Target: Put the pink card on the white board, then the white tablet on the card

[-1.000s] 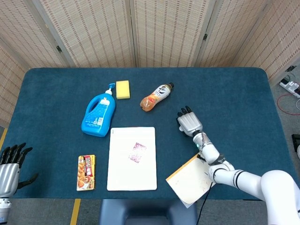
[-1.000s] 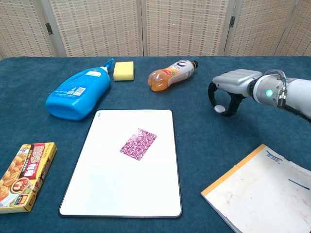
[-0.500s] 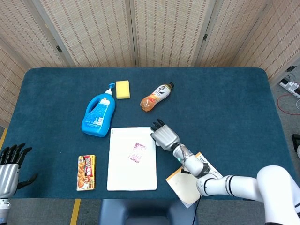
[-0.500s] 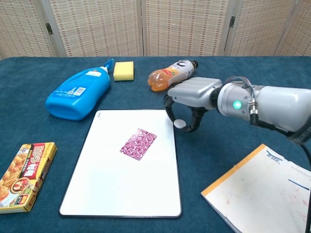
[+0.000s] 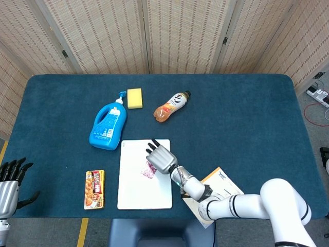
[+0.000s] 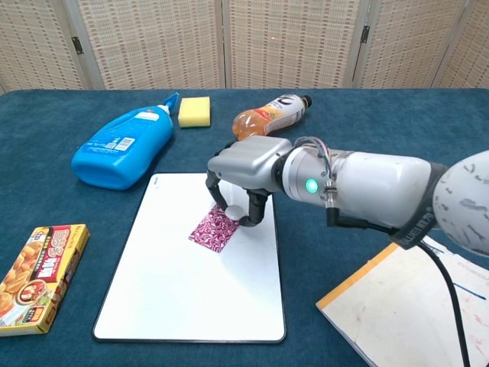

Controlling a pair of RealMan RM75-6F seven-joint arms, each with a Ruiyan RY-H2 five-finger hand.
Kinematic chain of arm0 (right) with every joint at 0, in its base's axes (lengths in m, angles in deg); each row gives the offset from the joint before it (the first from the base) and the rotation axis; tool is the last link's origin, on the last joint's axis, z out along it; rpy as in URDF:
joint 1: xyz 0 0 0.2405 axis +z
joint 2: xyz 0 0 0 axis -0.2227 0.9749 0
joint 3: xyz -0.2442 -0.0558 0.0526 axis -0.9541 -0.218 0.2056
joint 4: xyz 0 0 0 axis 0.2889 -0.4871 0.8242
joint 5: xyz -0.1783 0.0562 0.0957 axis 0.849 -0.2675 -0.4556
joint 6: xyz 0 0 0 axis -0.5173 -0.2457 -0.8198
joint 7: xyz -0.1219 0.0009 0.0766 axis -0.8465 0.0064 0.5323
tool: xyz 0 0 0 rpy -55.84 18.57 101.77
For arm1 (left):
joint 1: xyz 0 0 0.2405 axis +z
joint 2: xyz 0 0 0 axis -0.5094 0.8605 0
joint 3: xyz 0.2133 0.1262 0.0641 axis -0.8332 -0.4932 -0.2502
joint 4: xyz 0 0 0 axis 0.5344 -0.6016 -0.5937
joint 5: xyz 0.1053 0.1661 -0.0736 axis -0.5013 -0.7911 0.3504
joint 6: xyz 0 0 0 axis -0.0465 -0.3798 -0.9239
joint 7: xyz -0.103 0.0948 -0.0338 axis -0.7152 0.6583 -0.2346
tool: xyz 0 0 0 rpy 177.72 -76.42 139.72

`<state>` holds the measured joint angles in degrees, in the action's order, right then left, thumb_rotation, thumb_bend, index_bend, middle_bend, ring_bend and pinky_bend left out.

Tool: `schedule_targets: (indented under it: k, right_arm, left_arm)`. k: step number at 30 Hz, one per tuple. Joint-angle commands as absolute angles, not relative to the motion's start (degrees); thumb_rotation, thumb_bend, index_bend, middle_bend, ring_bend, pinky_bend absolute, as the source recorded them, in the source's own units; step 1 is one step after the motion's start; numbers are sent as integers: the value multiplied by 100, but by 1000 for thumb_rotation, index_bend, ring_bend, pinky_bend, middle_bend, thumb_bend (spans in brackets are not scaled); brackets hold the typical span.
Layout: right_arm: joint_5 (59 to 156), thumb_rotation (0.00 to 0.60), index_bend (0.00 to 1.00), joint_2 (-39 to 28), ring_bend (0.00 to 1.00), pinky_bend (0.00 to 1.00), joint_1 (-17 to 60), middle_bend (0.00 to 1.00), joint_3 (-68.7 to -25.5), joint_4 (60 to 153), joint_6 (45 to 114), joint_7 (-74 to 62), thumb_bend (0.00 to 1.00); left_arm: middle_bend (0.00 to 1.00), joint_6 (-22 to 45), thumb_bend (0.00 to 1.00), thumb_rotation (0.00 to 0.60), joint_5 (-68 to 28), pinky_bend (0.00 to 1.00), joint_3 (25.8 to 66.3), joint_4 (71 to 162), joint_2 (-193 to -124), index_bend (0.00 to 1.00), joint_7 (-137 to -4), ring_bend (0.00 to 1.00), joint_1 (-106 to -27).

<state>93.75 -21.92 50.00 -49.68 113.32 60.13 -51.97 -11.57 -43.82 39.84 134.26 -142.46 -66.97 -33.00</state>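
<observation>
Right hand (image 6: 243, 174) holds white tablet (image 6: 250, 220) over pink card (image 6: 214, 228).

The white board (image 6: 187, 275) lies flat on the dark blue desk (image 6: 69, 206), a tall rectangle with rounded corners and a thin dark rim, its long sides running away from the near edge. The pink card (image 6: 212, 229), small and covered in a magenta swirl pattern, rests on the board's upper half, turned at a slant to its edges. The white tablet (image 6: 233, 209), a little round disc, is pinched in the right robot hand (image 6: 241, 177) just above the card's far corner.
</observation>
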Motion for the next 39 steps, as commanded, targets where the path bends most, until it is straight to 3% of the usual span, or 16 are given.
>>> schedule_targets:
  k: [1, 11, 15, 24, 30, 39]
  right_arm:
    - [9285, 600, 483, -2271, 76, 0, 5082, 225, -4970, 11282, 6037, -5271, 344]
    - [9135, 600, 458, -2473, 72, 0, 5300, 223, -4992, 11117, 6037, -5331, 343]
    - [9168, 600, 384, -2504, 68, 0, 5323, 222, -5012, 11111, 6041, -5250, 343]
    - [9317, 600, 328, -2374, 63, 0, 5289, 220, -5019, 11238, 6162, -5058, 343]
    - [9820, 600, 326, -1753, 73, 0, 4885, 220, -5105, 11837, 6717, -4715, 343]
    - [10524, 600, 299, -299, 87, 0, 3747, 208, -5636, 13094, 8113, -4478, 344]
  left_arm:
    - [111, -1160, 239, 600, -4375, 0, 3981, 13401, -14245, 206, -6726, 85, -3290]
    - [111, -1171, 239, 600, -4358, 0, 3978, 13320, -14254, 206, -6813, 85, -3259]
    - [111, -1163, 239, 600, -4345, 0, 3982, 13295, -14265, 206, -6838, 85, -3255]
    - [111, -1162, 239, 600, -4355, 0, 3987, 13278, -14276, 205, -6842, 85, -3257]
    - [111, -1129, 239, 600, -4341, 0, 4010, 13276, -14273, 204, -6845, 85, -3283]
    - [111, -1157, 239, 600, -4372, 0, 4053, 13327, -14263, 195, -6799, 85, -3318]
